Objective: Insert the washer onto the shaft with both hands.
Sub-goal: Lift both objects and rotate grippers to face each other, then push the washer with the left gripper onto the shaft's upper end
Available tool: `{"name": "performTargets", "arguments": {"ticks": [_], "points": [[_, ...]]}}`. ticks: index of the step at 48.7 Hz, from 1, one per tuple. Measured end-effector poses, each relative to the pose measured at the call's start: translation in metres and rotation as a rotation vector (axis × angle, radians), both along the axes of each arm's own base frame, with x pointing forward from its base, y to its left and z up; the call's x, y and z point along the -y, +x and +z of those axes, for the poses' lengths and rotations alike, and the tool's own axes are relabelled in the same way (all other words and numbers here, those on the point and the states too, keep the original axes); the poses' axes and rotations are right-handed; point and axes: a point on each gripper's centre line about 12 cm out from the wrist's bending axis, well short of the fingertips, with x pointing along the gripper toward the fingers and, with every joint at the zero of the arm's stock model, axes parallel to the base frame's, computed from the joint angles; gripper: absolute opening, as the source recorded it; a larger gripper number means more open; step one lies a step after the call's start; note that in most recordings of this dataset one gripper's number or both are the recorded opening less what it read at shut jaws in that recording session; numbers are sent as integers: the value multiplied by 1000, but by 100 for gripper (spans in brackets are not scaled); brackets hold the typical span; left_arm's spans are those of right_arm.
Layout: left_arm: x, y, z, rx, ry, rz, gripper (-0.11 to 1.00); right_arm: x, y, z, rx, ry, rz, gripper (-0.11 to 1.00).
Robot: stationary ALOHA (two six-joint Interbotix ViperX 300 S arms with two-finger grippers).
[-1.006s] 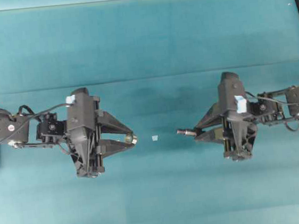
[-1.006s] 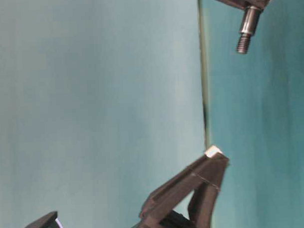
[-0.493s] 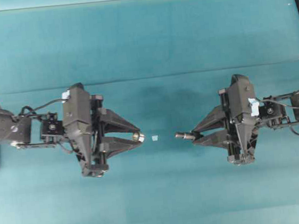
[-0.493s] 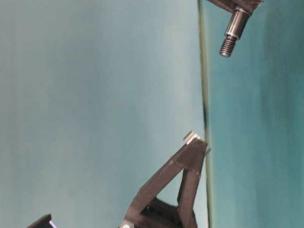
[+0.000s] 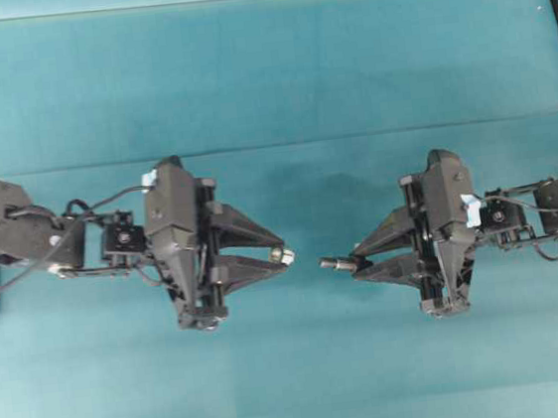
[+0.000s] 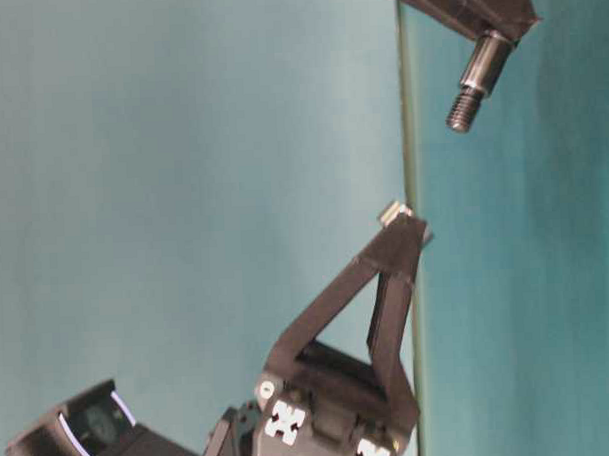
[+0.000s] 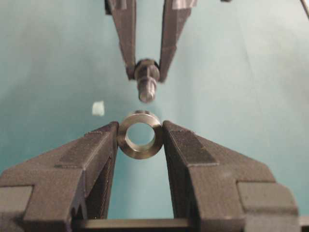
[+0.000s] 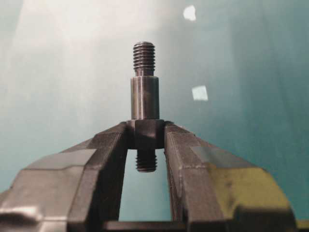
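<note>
The left gripper [image 7: 140,140] pinches a smooth steel washer [image 7: 140,134]; the right gripper [image 8: 146,137] clamps the stepped shaft [image 8: 144,104] (threaded tip forward).

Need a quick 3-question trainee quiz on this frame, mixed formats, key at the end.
1. True or false: the washer is already on the shaft.
2. Which gripper holds the shaft? A) left gripper B) right gripper
3. Fill in: the shaft's free end, pointing at the washer, is ____.

Key: 1 false, a gap separates them; 2 B; 3 threaded.
</note>
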Motion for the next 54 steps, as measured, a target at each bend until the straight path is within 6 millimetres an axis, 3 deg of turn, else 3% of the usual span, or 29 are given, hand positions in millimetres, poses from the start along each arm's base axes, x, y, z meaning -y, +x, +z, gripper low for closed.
{"name": "performTargets", "arguments": {"ticks": [54], "points": [[9, 21, -8, -6, 2, -19, 37, 0, 13, 6, 66, 4, -5, 0]]}}
